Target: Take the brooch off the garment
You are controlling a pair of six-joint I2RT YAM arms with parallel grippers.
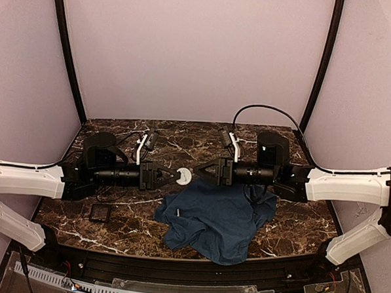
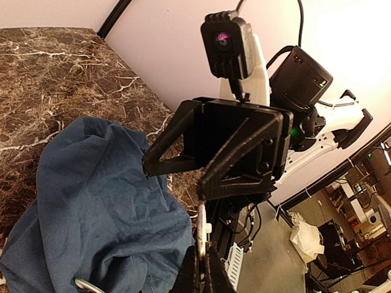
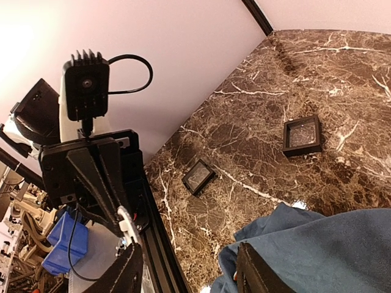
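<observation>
Marble-look tabletop [image 1: 150, 134] w/ a crumpled blue cloth [image 1: 218, 216] lower centre-right of the top view and a small black square tray [image 1: 101, 212] at lower left. L gripper [image 1: 178, 176], mid-frame, is pinched tight on the brooch [image 1: 185, 177], a small whitish disc sitting clear of the cloth, just above its upper-left edge; in the L wrist view it shows edge-on above the closed fingers [image 2: 192, 276] at bottom centre. R gripper [image 1: 197, 169] faces it tip to tip just right of the brooch; its fingers [image 3: 253, 271] stand apart at the bottom of the R wrist view w/ nothing btwn them.
</observation>
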